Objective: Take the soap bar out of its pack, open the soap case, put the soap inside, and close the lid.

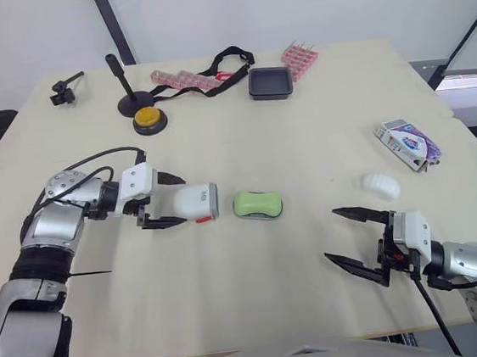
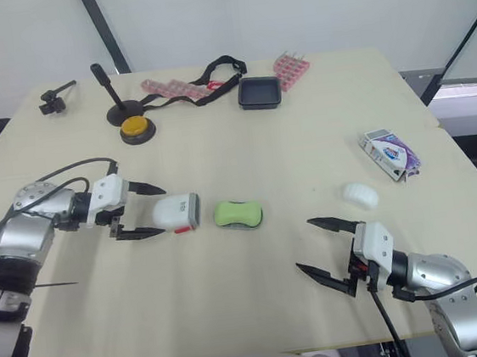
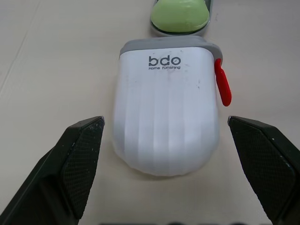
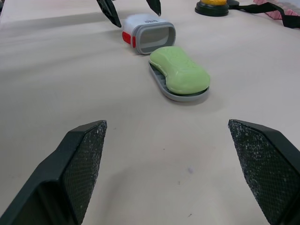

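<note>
Left wrist view: your left gripper (image 3: 164,123) was spread open around the white ribbed plastic soap-case sleeve (image 3: 166,84), not touching. The green soap bar (image 1: 256,201) sat on the grey tray (image 4: 183,96) just beside. The sleeve looked light, stiff and slick, so pinch its ribbed sides. Your right gripper (image 1: 332,234) was open and empty.

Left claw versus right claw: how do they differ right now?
The left claw straddles the white case shell without touching it; the right claw has only bare table between its fingers. The right claw sits nearer the table's front edge than the left claw. Both are open, holding nothing.
</note>
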